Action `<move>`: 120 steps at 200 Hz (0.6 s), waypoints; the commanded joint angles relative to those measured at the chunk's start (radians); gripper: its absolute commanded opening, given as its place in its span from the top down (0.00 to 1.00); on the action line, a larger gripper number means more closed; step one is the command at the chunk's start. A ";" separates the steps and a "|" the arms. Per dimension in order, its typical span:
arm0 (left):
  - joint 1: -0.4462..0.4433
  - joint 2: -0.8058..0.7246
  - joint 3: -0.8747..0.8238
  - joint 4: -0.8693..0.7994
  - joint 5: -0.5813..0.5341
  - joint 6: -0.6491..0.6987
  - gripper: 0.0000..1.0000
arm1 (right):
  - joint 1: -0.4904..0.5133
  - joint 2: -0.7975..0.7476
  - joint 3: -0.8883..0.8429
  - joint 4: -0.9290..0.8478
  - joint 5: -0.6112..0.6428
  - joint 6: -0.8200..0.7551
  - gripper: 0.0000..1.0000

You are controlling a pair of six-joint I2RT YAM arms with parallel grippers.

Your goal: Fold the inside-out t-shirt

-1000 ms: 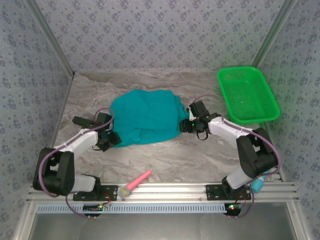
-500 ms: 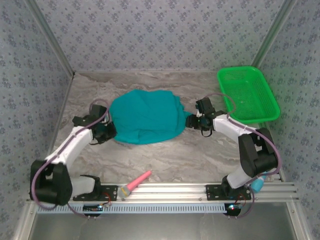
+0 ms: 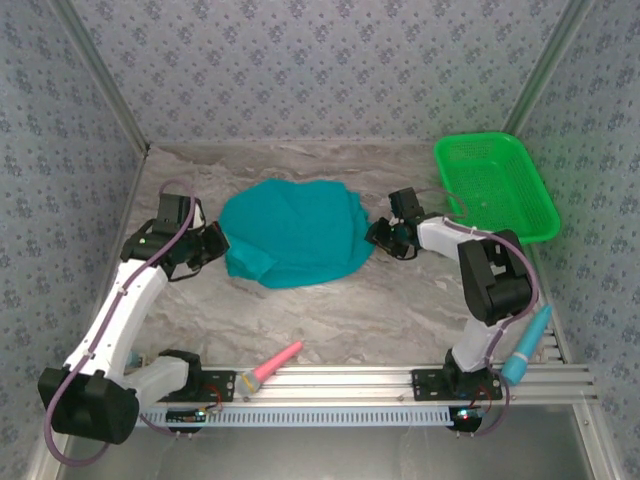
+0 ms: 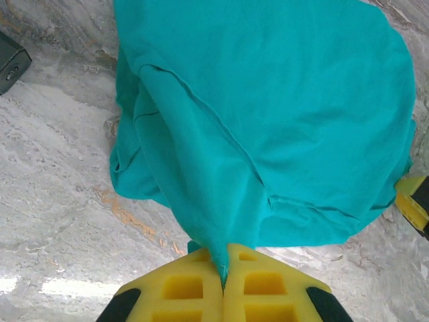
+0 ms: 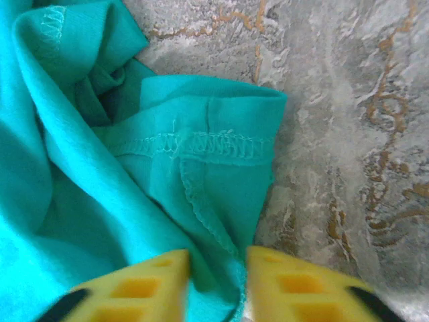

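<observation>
Teal t-shirt (image 3: 293,235), green basket (image 3: 494,188), marbled table (image 3: 400,310)

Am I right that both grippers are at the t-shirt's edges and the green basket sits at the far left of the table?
Not quite: the basket sits at the far right, as the top view shows. Both the left gripper and right gripper are indeed at the t-shirt's edges.

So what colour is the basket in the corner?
Bright green. The basket shows best in the top external view, at the table's far right.

Test booth: wallpapered walls (image 3: 330,60), aluminium frame (image 3: 330,378)
</observation>
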 commanded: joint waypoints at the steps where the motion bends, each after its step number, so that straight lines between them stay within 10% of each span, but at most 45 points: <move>1: 0.010 -0.010 0.048 -0.019 0.018 -0.006 1.00 | -0.002 0.009 0.013 0.022 -0.001 0.066 1.00; 120: 0.098 0.332 0.905 -0.026 -0.056 0.202 1.00 | -0.110 -0.205 0.622 -0.245 0.306 -0.083 1.00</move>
